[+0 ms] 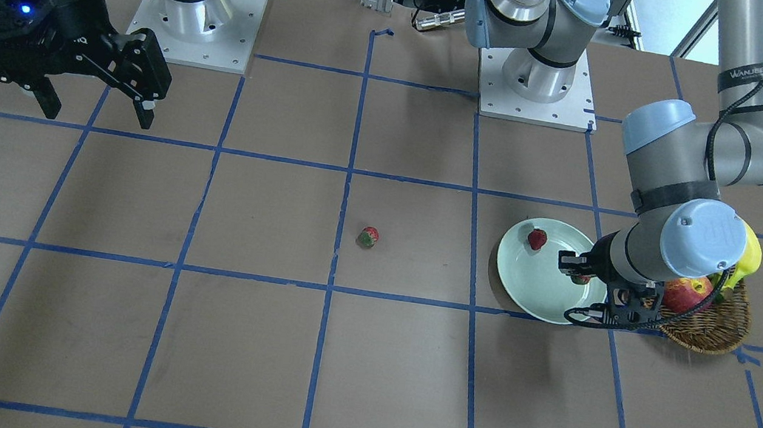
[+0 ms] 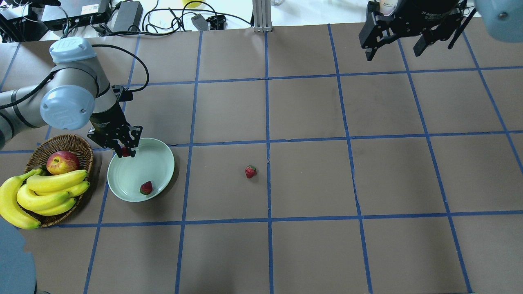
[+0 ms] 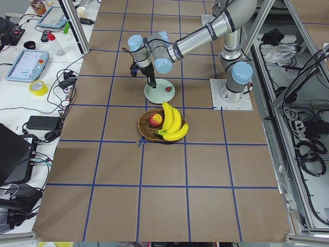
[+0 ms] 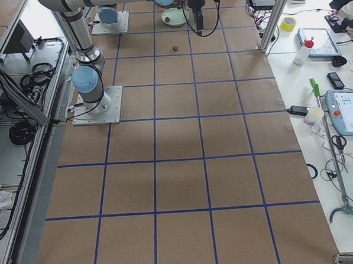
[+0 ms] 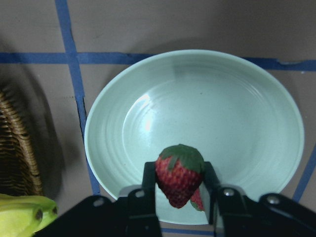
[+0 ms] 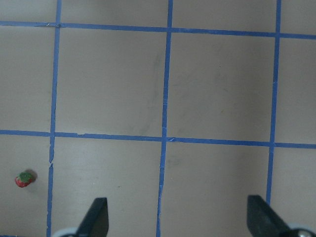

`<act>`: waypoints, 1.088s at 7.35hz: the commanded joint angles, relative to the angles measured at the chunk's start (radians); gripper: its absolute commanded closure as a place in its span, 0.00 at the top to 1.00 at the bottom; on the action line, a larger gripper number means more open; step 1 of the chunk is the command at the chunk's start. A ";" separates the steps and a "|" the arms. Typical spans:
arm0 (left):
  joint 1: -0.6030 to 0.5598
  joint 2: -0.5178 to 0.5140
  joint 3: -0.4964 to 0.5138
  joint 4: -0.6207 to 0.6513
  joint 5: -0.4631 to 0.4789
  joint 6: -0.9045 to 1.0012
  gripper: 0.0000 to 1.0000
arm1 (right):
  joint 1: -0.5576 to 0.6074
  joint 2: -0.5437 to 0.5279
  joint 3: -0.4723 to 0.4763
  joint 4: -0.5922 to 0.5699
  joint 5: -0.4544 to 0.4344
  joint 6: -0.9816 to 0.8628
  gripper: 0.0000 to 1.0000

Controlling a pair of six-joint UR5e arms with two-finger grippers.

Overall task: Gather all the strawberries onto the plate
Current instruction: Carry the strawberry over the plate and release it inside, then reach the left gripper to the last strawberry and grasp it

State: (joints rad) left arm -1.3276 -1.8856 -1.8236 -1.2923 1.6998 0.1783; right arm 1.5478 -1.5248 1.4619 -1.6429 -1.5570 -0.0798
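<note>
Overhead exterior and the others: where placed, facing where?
Overhead: behind robot, looking forward, down; both arms.
Front: opposite, facing robot; both bases.
Left: brown table end; left arm near.
Right: other end; right arm near.
Left wrist: left pincer holds small red strawberry over round mint plate.
Right wrist: open right pincer, downward.
Shared: loose strawberry, overhead and front.

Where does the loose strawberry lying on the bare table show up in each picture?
Front-facing: strawberry at centre, just right of a tape line.
Overhead: centre, just left of that line.
Exterior left: cannot make it out.
Exterior right: top middle.
Left wrist: not in it.
Right wrist: lower left.
Landmark: the blue tape line beside it.
</note>
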 commanded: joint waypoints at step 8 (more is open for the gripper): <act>-0.198 0.048 0.063 0.019 -0.169 -0.206 1.00 | 0.000 0.000 0.002 0.002 0.000 0.000 1.00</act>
State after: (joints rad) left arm -1.4404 -1.8495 -1.7669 -1.2845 1.5681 0.0690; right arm 1.5478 -1.5248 1.4629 -1.6424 -1.5570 -0.0798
